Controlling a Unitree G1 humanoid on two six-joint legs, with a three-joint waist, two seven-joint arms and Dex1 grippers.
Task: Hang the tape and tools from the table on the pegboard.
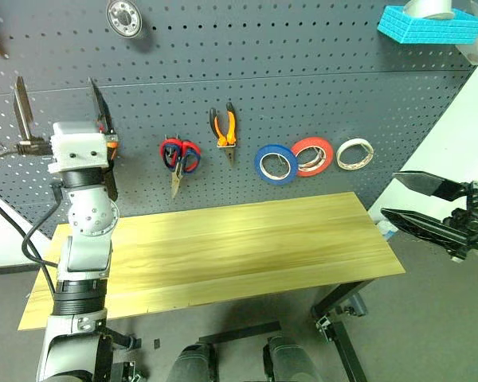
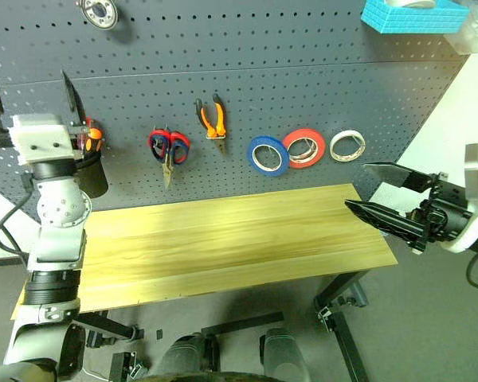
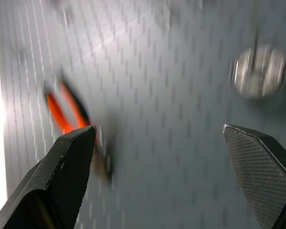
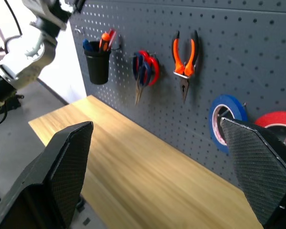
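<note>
The blue tape (image 1: 276,164) hangs on the pegboard (image 1: 327,95), left of a red-orange roll (image 1: 312,155) and a white roll (image 1: 354,153). Orange-handled pliers (image 1: 225,129) hang further left. Beside them, dark-blue-handled scissors (image 4: 142,71) share a hook with red-handled scissors (image 1: 188,153). A black cup (image 4: 96,67) on the board holds the blue-handled screwdriver (image 4: 87,45) plus orange and red ones. The table (image 1: 223,247) top is bare. My left gripper (image 1: 56,87) points up at the board's left part, open and empty. My right gripper (image 1: 392,195) hovers open past the table's right end.
A round metal disc (image 1: 124,16) hangs high on the board above my left gripper. A teal basket (image 1: 430,25) with a white roll sits at the upper right. A white wall (image 1: 462,143) bounds the board's right side. Black table legs (image 1: 338,318) stand below.
</note>
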